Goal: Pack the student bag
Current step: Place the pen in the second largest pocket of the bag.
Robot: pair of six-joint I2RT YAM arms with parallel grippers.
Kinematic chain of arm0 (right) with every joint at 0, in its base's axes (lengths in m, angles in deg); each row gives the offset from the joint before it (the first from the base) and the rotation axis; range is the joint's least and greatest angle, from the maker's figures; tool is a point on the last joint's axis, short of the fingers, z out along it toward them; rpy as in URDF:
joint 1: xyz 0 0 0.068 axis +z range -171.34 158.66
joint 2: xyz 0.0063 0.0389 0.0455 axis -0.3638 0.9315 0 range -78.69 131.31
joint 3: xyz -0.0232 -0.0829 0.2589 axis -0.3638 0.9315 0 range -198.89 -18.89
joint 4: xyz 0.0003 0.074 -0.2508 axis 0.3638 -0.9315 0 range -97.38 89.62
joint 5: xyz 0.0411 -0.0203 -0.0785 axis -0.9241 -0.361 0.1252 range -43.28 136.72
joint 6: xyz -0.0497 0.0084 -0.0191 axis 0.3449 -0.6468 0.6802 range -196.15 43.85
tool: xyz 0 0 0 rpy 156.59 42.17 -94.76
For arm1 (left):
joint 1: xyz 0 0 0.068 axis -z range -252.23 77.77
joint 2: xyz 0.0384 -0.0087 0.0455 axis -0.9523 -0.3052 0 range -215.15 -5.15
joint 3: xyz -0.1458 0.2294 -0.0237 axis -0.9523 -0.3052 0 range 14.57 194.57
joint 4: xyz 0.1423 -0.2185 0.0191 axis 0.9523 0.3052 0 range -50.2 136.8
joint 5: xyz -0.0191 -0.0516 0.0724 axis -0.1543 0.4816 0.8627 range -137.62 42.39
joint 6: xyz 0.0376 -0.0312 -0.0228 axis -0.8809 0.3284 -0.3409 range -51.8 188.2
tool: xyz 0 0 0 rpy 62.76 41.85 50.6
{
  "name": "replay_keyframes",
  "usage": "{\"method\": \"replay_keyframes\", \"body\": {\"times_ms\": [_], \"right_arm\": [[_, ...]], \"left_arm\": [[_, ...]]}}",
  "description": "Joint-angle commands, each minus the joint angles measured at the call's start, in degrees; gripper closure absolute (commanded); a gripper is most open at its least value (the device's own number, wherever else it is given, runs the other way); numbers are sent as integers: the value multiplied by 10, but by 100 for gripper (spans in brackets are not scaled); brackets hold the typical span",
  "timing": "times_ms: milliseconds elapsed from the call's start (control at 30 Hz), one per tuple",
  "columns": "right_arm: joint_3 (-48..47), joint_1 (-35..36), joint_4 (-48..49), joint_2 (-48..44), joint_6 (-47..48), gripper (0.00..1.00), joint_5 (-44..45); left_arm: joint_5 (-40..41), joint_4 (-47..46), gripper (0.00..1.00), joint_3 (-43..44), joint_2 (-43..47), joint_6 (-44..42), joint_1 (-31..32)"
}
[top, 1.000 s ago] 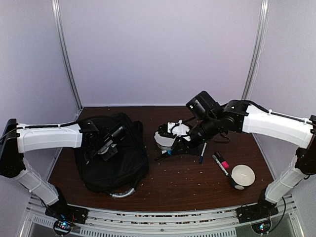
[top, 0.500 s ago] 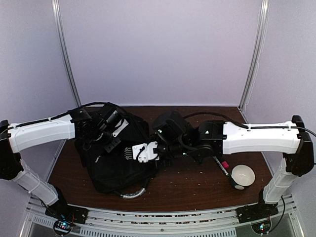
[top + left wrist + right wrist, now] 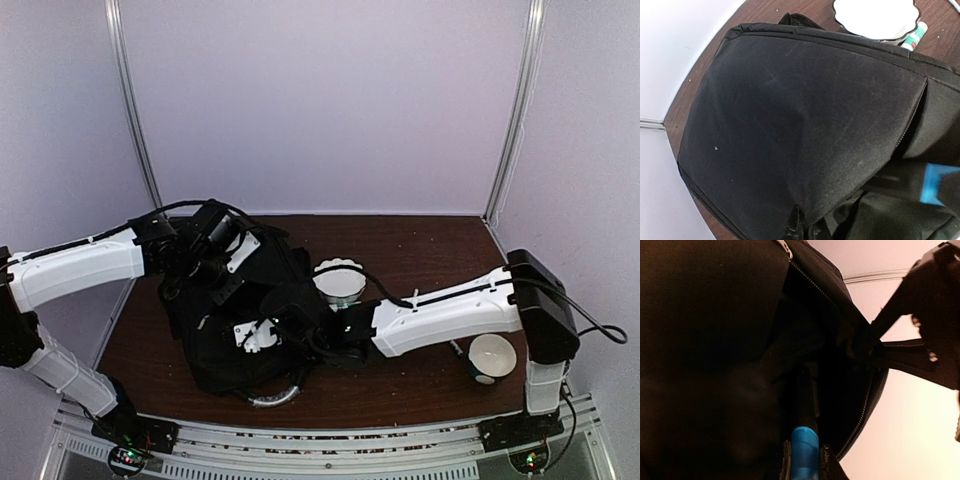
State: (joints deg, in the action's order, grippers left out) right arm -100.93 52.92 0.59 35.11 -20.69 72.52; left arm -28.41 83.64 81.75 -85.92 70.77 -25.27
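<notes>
The student bag [image 3: 225, 335], a large black backpack, lies at the table's left with its silvery handle [image 3: 272, 396] toward the near edge. My left gripper [image 3: 215, 258] is at the bag's far top and holds the fabric flap up. In the left wrist view black cloth [image 3: 790, 115] fills most of the frame and bunches at the bottom, where the fingertips pinch its edge. My right gripper [image 3: 262, 333] reaches into the bag's opening. In the right wrist view it [image 3: 804, 456] is shut on a black marker with a blue cap [image 3: 804, 442], pointing into the dark inside beside the zip [image 3: 860, 415].
A white scalloped dish [image 3: 340, 281] stands just right of the bag, also in the left wrist view [image 3: 875, 17], with a green-and-white marker [image 3: 914, 39] beside it. A round white bowl [image 3: 492, 356] sits at the near right. Crumbs dot the brown table [image 3: 420, 250].
My right arm has swung left and nearer, carrying the blue-capped marker into the bag's opening. My left gripper has lifted the bag's flap higher.
</notes>
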Motion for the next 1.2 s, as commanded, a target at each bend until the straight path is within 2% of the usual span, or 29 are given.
{"method": "replay_keyframes", "body": {"times_ms": [0, 300, 433, 533, 600, 700, 900, 1033, 1167], "right_arm": [[-3, 2, 138, 60, 71, 100, 102], [-106, -13, 267, 201, 155, 100, 155], [-186, -30, 275, 264, 181, 98, 172], [-218, -38, 255, 283, 186, 71, 177], [-190, -36, 248, 267, 180, 59, 167], [-139, -29, 225, 226, 155, 53, 141], [-51, -3, 152, 130, 91, 49, 93], [-19, 10, 127, 77, 41, 48, 80], [-9, 12, 44, 23, -32, 48, 41]], "left_arm": [[-30, -74, 100, 22, 45, 7, 1], [-61, -74, 100, 19, 59, 11, 1], [-69, -74, 100, 16, 60, 12, 1], [-69, -74, 100, 14, 60, 13, 1], [-68, -77, 100, 13, 61, 13, 1], [-58, -82, 100, 8, 60, 13, 1], [-45, -84, 100, 7, 48, 15, -3], [-45, -94, 100, -3, 46, 18, -12], [-49, -99, 100, -12, 46, 23, -22]]}}
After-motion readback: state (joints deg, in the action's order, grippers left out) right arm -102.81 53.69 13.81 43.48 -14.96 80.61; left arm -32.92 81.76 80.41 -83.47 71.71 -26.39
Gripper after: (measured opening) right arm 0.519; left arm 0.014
